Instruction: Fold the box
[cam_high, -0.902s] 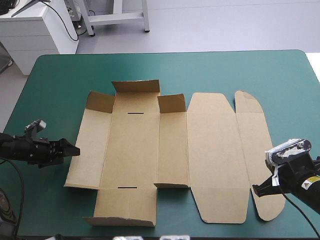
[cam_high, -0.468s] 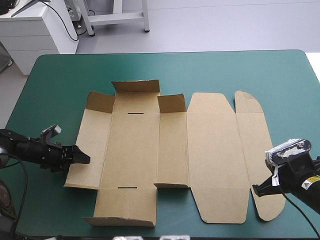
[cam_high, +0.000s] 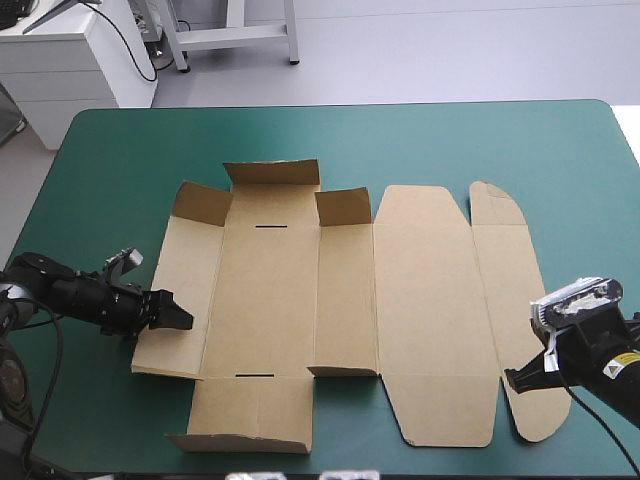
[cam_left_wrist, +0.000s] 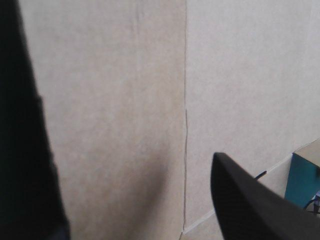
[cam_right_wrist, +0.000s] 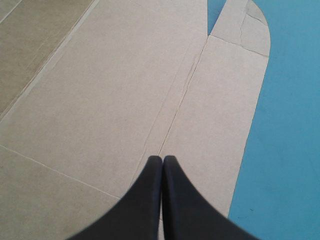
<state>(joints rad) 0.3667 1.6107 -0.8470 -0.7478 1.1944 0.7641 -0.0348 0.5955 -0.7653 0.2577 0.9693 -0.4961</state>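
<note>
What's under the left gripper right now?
The left gripper, black fingers open, hangs over the left side panel of the flat brown cardboard box sheet, a crease line showing between them. The teal-green table cover beneath that panel is hidden; contact with the board cannot be judged.

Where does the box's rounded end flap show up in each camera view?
High view: the rounded end flap of the brown cardboard box lies flat toward the table's right edge.
Left wrist view: not in it.
Right wrist view: just ahead of the right claw.
Shared landmark: the flap's long crease.
</note>
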